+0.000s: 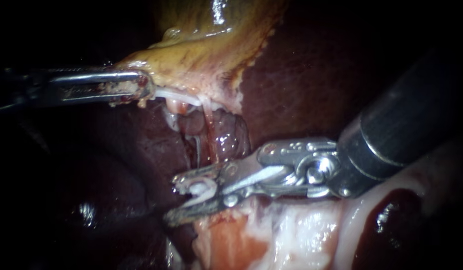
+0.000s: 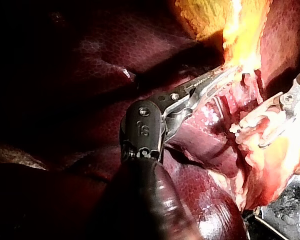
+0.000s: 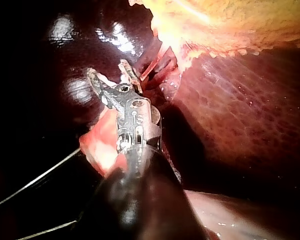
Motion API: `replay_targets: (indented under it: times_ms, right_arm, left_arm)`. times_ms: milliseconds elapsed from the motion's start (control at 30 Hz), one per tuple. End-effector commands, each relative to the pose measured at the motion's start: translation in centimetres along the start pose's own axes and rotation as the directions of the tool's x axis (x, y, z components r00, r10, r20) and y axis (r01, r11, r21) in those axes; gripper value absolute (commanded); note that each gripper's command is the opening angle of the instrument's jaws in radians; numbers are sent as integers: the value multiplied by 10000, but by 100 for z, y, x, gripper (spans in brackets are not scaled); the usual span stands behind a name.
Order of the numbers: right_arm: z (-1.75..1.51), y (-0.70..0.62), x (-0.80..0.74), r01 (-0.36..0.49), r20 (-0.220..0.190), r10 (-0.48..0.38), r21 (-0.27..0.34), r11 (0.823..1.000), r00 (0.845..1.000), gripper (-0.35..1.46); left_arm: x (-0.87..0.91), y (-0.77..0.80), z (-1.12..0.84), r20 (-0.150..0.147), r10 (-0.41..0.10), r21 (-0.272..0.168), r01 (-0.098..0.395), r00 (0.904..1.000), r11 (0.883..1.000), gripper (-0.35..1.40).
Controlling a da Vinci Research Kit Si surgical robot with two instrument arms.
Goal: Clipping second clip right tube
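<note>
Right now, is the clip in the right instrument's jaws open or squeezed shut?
Open. The white clip lies spread between the jaws of the right instrument, which stand wide apart and hold it from both sides.

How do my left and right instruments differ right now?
The left instrument has its jaws closed on the edge of the gallbladder. The right instrument has its jaws wide apart, with a white clip seated between them. The left lies level, up at the gallbladder. The right slants in lower down. Both have shiny metal jaws on dark shafts.
</note>
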Motion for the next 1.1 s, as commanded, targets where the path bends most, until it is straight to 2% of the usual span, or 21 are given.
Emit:
replay_targets:
  times_ms: [33, 267, 400, 533, 700, 833, 1100]
  right_arm:
    - [-2, 0, 0, -59, -3, 59, 8, 10000, 10000, 42]
    - [-24, -8, 11, 330, 18, -330, 114, 9994, 9995, 48]
    - [-46, -18, 13, 422, 31, -423, 228, 9988, 9991, 49]
    - [-68, -23, 14, 453, 10, -453, 255, 9986, 9990, 49]
    - [-91, -20, 13, 386, -94, -385, 69, 9992, 9992, 49]
    - [-105, -12, 12, 319, -176, -321, -98, 9994, 9993, 49]
    - [-99, 7, 3, 321, -203, -325, -232, 9992, 9993, 49]
  left_arm:
    - [0, 0, 0, 0, -2, 2, 2, 10000, 10000, -35]
    - [0, 0, -1, 2, -2, -4, 2, 10000, 10000, -35]
    - [0, 0, -3, 5, -3, -12, 3, 10000, 10000, -35]
    - [2, -1, -6, 14, -12, -31, 12, 10000, 10000, -35]
    - [3, -1, -12, 26, -19, -59, 19, 10000, 10000, -35]
    - [3, -2, -14, 30, -22, -68, 22, 10000, 10000, -35]
    - [4, 0, -14, 0, -27, -69, 27, 10000, 10000, -35]
